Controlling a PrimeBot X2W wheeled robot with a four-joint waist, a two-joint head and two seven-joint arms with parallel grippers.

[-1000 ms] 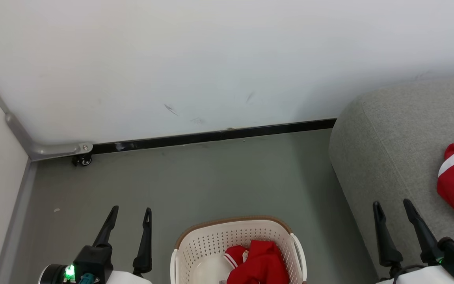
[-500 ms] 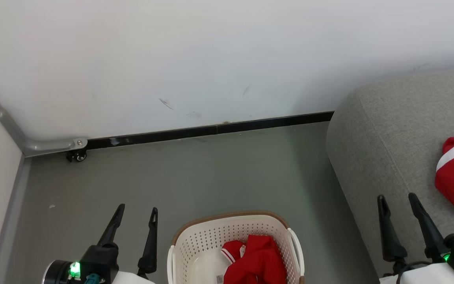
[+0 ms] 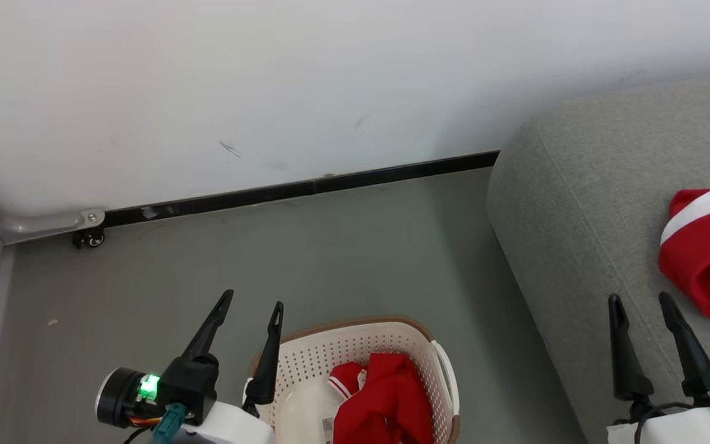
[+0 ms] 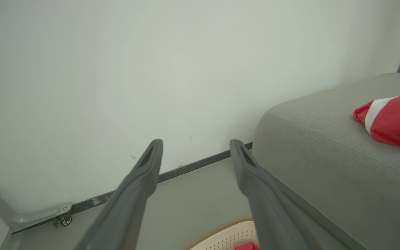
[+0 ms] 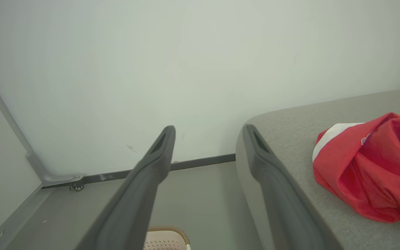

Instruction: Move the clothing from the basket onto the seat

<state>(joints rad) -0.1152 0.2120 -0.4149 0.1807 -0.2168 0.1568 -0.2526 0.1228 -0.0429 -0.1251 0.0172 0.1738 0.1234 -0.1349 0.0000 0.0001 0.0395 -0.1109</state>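
Observation:
A cream perforated basket [image 3: 418,345] with a brown rim stands on the floor at the bottom middle, and a bright red piece of clothing [image 3: 383,401] with white trim lies inside. Another red garment [image 3: 703,259] with a white stripe rests on the grey seat [image 3: 577,203] at the right, seen too in the left wrist view [image 4: 394,118] and the right wrist view [image 5: 370,166]. My left gripper [image 3: 251,304] is open, its fingers at the basket's left rim. Over the seat's front edge my right gripper [image 3: 640,298] stands open and empty.
A white wall with a black baseboard [image 3: 306,188] closes the far side. A grey metal bracket with a small caster [image 3: 87,237] sits in the left corner. Grey floor [image 3: 330,246] lies between wall, basket and seat.
The head camera has shifted, sliding the whole scene left and up. My left gripper has come right, nearer the basket's rim. Both grippers stay open.

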